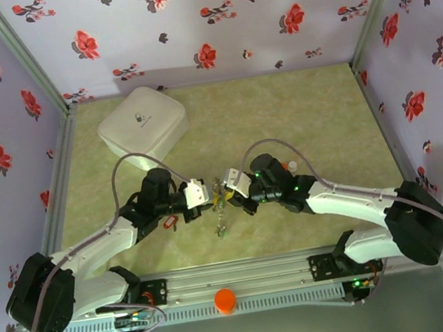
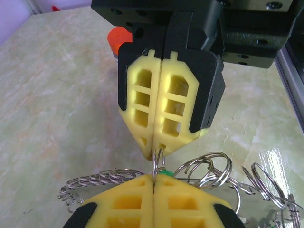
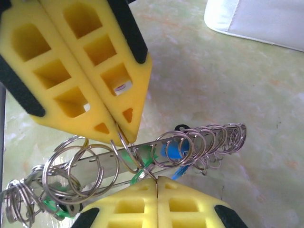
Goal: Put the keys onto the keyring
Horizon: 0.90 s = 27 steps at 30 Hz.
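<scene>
My left gripper (image 1: 208, 191) and right gripper (image 1: 226, 188) meet tip to tip at the table's middle. Both are shut on one small split ring (image 2: 159, 159), the left gripper (image 2: 154, 178) pinching its lower end and the right gripper (image 2: 154, 152) its upper end. That ring (image 3: 126, 152) carries a key with a green tag (image 3: 137, 173). Behind it the keyring (image 3: 99, 164) shows as a thin grey metal band running through several other split rings. Keys with a blue tag (image 3: 171, 149) and a black tag (image 3: 180, 127) hang there. A red-tagged key (image 1: 169, 221) lies under the left arm.
A white rounded square box (image 1: 143, 123) sits at the back left. A round orange knob sits on the front rail between the arm bases. Flowered walls close in the table on three sides.
</scene>
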{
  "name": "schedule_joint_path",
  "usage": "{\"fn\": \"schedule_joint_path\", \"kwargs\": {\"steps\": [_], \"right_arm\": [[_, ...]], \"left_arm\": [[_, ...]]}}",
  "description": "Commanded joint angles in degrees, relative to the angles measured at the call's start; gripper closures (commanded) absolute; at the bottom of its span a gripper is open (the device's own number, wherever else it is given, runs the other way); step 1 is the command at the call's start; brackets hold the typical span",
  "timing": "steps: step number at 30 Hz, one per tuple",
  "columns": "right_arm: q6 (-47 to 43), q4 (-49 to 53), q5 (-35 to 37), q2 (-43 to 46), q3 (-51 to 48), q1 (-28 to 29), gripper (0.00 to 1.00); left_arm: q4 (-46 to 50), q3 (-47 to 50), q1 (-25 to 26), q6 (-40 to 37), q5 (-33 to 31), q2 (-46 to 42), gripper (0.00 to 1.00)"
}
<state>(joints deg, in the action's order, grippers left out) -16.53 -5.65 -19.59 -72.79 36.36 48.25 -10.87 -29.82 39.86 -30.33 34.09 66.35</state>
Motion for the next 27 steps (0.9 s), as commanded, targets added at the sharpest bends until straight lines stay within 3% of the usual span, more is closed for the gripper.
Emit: {"fn": "schedule_joint_path", "kwargs": {"steps": [1, 8, 27], "right_arm": [[0.57, -1.62, 2.10, 1.98, -0.97, -0.15, 0.88], [0.31, -6.65, -2.75, 5.78, -3.72, -0.16, 0.80], [-0.11, -11.17, -3.21, 2.99, -3.60, -0.11, 0.87]], "left_arm": [[-5.15, 0.36, 0.25, 1.05, 1.51, -1.13, 1.00], [-5.02, 0.13, 0.18, 0.94, 1.82, -0.93, 1.00], [-5.25, -0.54, 0.22, 1.85, 2.96, 0.01, 1.00]]}}
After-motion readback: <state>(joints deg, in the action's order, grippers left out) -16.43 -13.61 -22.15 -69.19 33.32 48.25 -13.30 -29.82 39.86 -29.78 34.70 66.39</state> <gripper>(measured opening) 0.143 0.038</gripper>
